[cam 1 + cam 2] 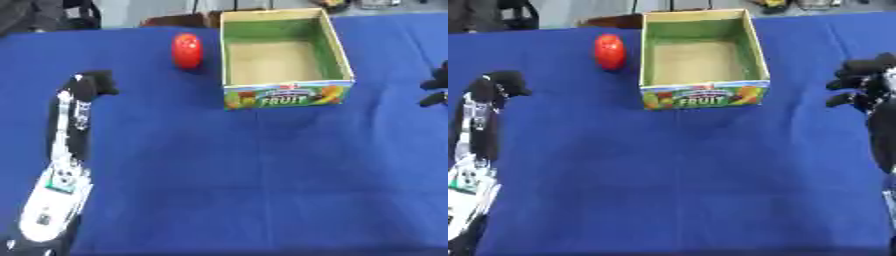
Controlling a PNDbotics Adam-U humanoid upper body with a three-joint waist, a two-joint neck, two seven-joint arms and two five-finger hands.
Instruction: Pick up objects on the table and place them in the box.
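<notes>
Red object [186,50] just left of box [343,60], on blue tabletop [262,175].
Left hand [94,83] curled, holding nothing; right hand [863,80] curled, holding nothing, well right of box.

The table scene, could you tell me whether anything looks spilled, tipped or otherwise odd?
Nothing stands out. The box sits upright and looks empty, the red object lies on the blue cloth just left of it, and both hands, left and right, hold nothing.

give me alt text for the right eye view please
An open, empty cardboard fruit box stands on a blue table, with a red object lying just left of it. The robot's left hand and right hand hover at either side, touching nothing.
</notes>
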